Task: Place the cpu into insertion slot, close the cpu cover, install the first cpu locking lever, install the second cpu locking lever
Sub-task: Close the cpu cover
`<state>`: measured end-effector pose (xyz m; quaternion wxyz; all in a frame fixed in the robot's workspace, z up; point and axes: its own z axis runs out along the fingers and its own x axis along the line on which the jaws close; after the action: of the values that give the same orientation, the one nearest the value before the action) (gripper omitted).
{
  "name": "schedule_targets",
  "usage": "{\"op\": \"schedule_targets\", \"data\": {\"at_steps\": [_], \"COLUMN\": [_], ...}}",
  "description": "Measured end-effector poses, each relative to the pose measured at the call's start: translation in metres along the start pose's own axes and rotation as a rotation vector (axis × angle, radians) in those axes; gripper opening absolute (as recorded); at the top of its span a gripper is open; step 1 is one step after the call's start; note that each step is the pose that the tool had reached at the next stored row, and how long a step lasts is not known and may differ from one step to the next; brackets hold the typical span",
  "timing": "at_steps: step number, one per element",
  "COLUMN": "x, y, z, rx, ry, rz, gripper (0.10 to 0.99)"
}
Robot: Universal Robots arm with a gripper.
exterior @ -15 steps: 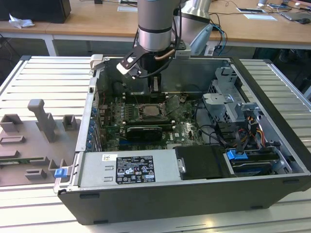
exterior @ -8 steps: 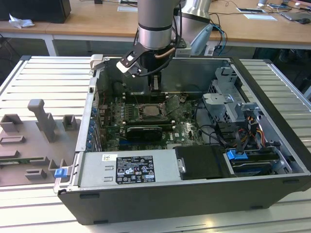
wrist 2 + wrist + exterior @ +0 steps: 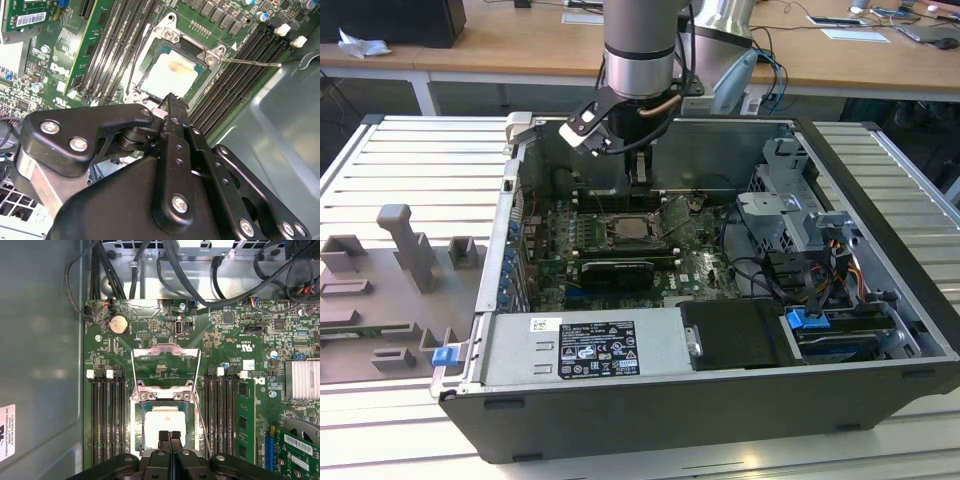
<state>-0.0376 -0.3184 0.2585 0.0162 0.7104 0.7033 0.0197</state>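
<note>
On the exterior view's left we see grey fixtures (image 3: pixel 405 250) standing on the slatted table (image 3: pixel 410 160), with a blue clip (image 3: pixel 445 355) just beside the front corner of the case (image 3: pixel 720 420). The case lies open in the middle, and the arm (image 3: pixel 640 50) reaches down into it from above. Its gripper (image 3: pixel 640 182) hangs close over the green board (image 3: pixel 705 265). In both wrist views the jaws are pressed together and hold nothing; the black fingertips (image 3: pixel 164 436) sit at the near edge of the cpu (image 3: pixel 162 422). We cannot tell whether they touch it. The cpu already lies flat in the slot (image 3: pixel 142 396), pale top up. The cover (image 3: pixel 165 351) is swung back on its hinge beyond the cpu, and green board shows through its window. In the second wrist view a thin wire lever (image 3: pixel 250 62) juts from a corner of the slot across the black memory slots (image 3: pixel 235 75), unlatched. Further to the exterior view's right we see a metal drive cage (image 3: pixel 790 210) and, nearer the front, a blue tab (image 3: pixel 807 318) among coloured cables.
</note>
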Motion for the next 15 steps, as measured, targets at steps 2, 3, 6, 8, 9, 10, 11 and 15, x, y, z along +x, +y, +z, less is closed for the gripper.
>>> {"op": "schedule_targets", "data": {"at_steps": [2,3,6,8,9,10,11,15], "x": [0.0,0.0,0.0,0.0,0.0,0.0,0.0,0.0], "y": [0.0,0.0001,0.0001,0.0001,0.0001,0.0002,0.0003,0.0039], "z": [-0.001,-0.0013,-0.002,-0.0024,-0.0026,-0.0027,-0.0027,-0.0026], "rx": [0.0,0.0,0.0,0.0,0.0,0.0,0.0,0.006], "ry": [0.0,0.0003,0.0001,-0.0001,0.0,0.0001,0.0001,-0.0001], "rz": [0.0,0.0,0.0,0.0,0.0,0.0,0.0,0.001], "gripper": [0.106,0.106,0.106,0.106,0.106,0.106,0.106,0.106]}}
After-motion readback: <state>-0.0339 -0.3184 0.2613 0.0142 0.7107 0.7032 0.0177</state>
